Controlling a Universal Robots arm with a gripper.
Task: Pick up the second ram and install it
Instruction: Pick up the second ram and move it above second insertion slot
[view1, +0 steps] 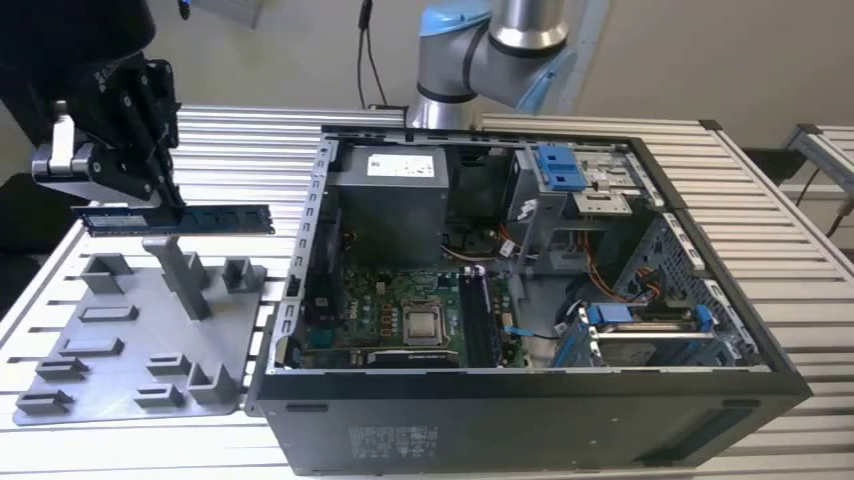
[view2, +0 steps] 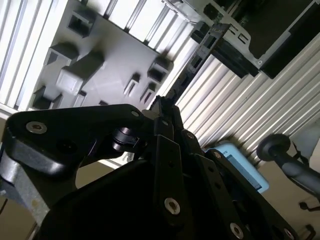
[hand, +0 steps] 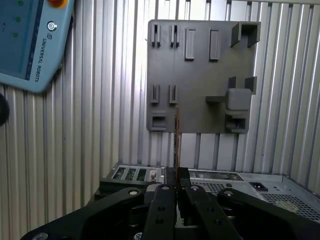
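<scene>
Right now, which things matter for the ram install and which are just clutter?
Job: tool shut on the second ram; open computer case; motherboard.
Lying about: grey holder tray; teach pendant; power supply.

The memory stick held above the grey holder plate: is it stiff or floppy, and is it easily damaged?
Probably stiff: the second ram juts level from the gripper without sagging. Likely light, since one small pinch carries it. In the first wrist view it looks very thin edge-on, so sideways force could perhaps harm it.
</scene>
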